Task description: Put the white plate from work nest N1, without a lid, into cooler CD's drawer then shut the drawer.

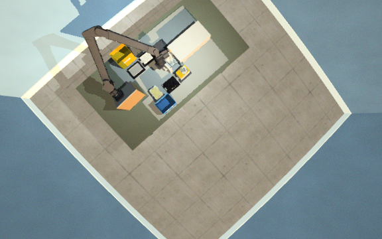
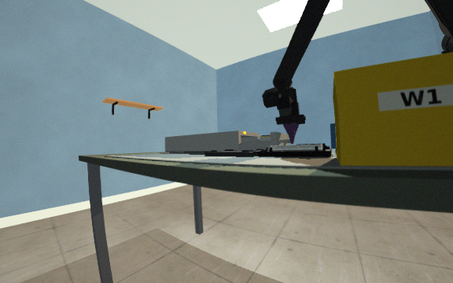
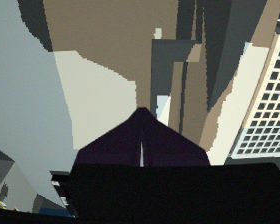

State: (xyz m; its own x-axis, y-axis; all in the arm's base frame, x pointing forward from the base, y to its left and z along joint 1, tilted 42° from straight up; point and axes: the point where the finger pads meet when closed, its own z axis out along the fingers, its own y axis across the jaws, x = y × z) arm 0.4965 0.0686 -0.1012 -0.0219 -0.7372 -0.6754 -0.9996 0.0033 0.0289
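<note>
You see the gripper [image 2: 292, 135] hanging above the bench [image 2: 211, 173], its purple fingers pressed together into one point and holding nothing. In the exterior view the tip is just above a flat dark tray [image 2: 299, 148], with a small gap under it.

From the top view, the gripper [image 1: 160, 63] is between a white plate in its nest [image 1: 146, 58] and the cooler [image 1: 188, 40]; I cannot tell for sure that this plate is the one of N1. The cooler's amber lamp [image 2: 244, 133] is lit. If the drawer front is pulled out, you cannot tell it well from these views.

Room around the gripper is narrow: the yellow bin W1 [image 2: 403, 110] stands near on one side, a gridded rack [image 3: 265, 112] close on the other side in the wrist view. The blue bin [image 1: 165, 103] stands well apart, near the bench edge
</note>
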